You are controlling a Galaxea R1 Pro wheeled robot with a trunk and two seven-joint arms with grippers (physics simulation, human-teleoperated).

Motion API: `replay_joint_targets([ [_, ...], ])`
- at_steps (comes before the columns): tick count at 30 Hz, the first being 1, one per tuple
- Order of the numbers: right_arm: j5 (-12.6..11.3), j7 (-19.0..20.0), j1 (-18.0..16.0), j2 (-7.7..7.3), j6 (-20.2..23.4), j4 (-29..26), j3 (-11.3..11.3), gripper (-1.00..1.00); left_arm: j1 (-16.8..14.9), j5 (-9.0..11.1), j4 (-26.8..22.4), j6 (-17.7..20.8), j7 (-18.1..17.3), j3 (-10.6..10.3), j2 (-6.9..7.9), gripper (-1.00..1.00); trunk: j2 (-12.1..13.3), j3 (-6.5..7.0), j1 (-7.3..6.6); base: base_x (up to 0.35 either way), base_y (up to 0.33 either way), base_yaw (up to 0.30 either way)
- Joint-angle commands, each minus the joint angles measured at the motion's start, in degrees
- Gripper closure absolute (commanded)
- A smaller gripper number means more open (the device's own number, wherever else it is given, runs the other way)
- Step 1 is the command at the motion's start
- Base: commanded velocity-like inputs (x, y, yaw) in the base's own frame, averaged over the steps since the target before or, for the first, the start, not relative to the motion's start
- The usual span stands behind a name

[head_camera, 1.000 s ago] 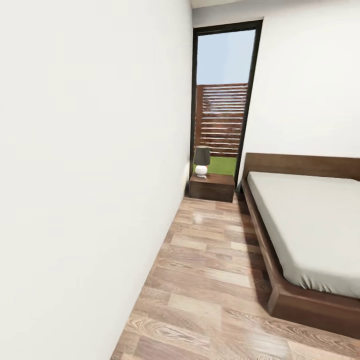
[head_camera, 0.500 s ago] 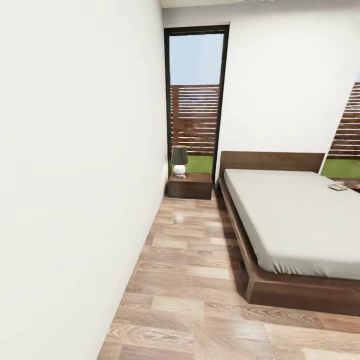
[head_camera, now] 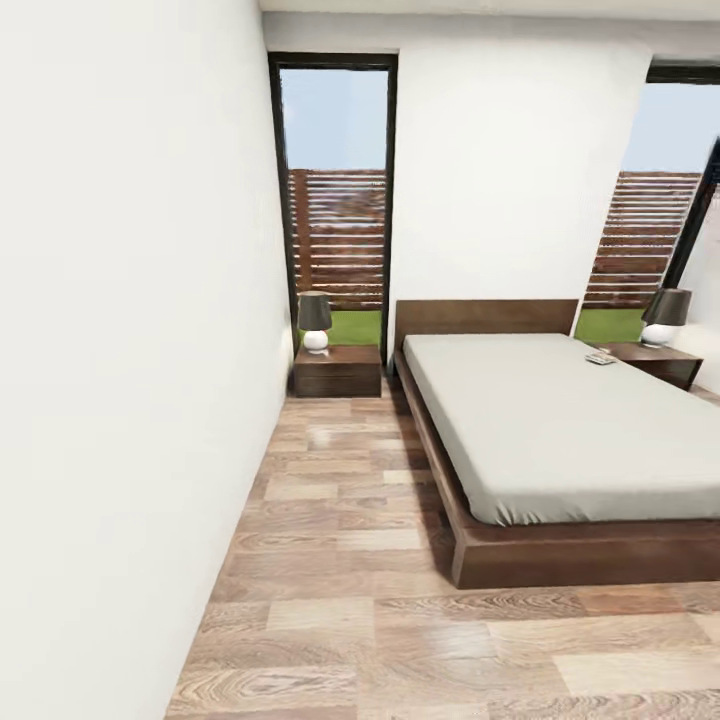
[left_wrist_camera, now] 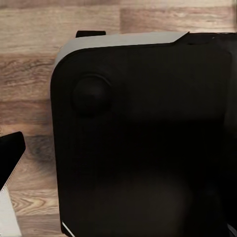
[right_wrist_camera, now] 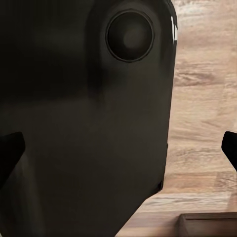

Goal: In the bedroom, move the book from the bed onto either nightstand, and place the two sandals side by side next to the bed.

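A bedroom seen from the robot's head camera. A large low bed [head_camera: 560,430] with an off-white mattress and dark wooden frame lies ahead. A small object [head_camera: 600,358], possibly the book, rests at the mattress's far corner, well beyond either claw. A dark reddish-brown wooden nightstand [head_camera: 337,371] holds a lamp [head_camera: 315,322]. Both wrist cameras face dark robot housing over plank floor [head_camera: 340,600]; whether the claws are wide or narrow cannot be told. Risk: driving too close could clip the bed frame.
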Motion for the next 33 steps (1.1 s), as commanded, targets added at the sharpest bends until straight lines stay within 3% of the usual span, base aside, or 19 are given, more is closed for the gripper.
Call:
replay_joint_targets([
  [1, 0.0, -0.01, -0.02, 0.0, 0.05, -0.01, 0.0, -1.0, 0.0, 0.04, 0.0, -0.16, -0.05, 0.01, 0.0, -1.0, -0.02, -0.04, 0.0, 0.0, 0.0, -0.3],
  [33, 0.0, -0.01, -0.02, 0.0, -0.07, -0.01, 0.0, -1.0, 0.0, -0.01, 0.0, -0.16, -0.06, 0.01, 0.08, -1.0, -0.02, -0.04, 0.0, 0.0, 0.0, -0.3],
])
